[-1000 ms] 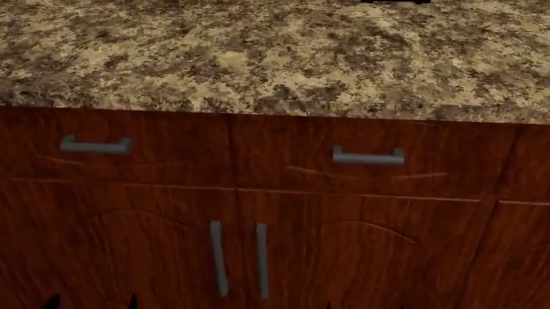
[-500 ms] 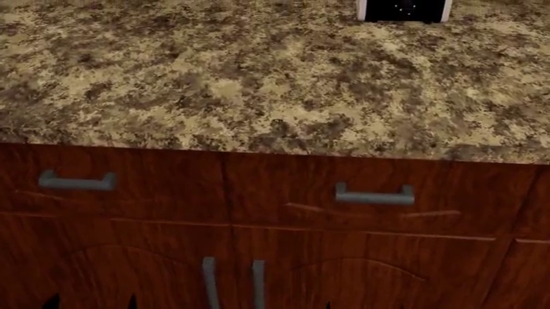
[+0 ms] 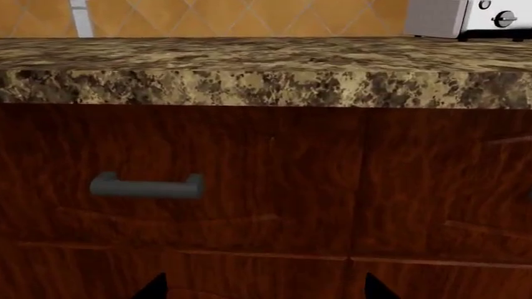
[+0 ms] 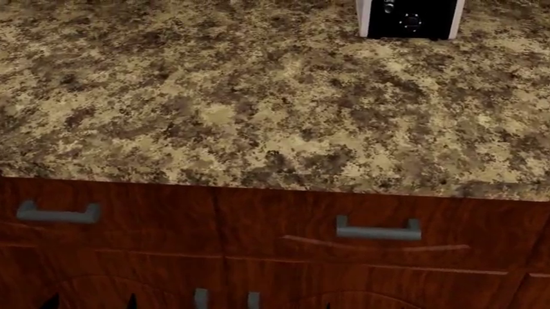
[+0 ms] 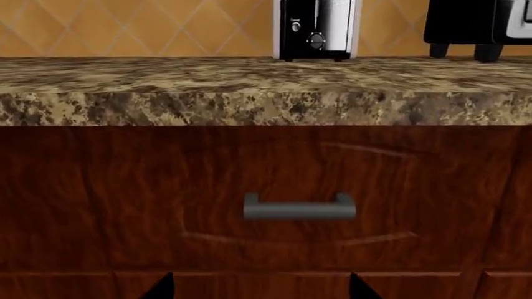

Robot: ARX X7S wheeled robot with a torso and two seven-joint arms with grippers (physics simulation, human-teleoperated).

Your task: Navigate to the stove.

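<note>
Three views are filled by one run of speckled granite countertop (image 4: 257, 96) over red-brown wooden cabinets (image 4: 257, 219). No part of the stove is shown in any of them, so its place cannot be told.

In the head view, a small white and black toaster (image 4: 411, 18) is seen at about 1 o'clock, standing on the far part of the countertop. Below the counter edge, one grey drawer handle (image 4: 58, 214) is placed at 8 o'clock and another (image 4: 378, 230) at 5 o'clock. Two upright door handles (image 4: 200, 299) are cut off by the frame at 6 o'clock.

The left gripper (image 3: 264, 289) is shown in its wrist view only as two dark fingertips (image 3: 154, 288), held well apart, so the claw is spread with nothing between. A drawer front with a grey handle (image 3: 146, 185) is faced, and a pale appliance with a knob (image 3: 465, 17) is glimpsed on the counter against the orange tiled wall (image 3: 249, 15).

The right gripper (image 5: 259, 288) is likewise spread, its two dark tips (image 5: 162, 288) set apart and empty. A drawer handle (image 5: 299, 207) is faced squarely, with the toaster above it at 12 o'clock and a black appliance on short feet (image 5: 478, 25) at 2 o'clock.
</note>
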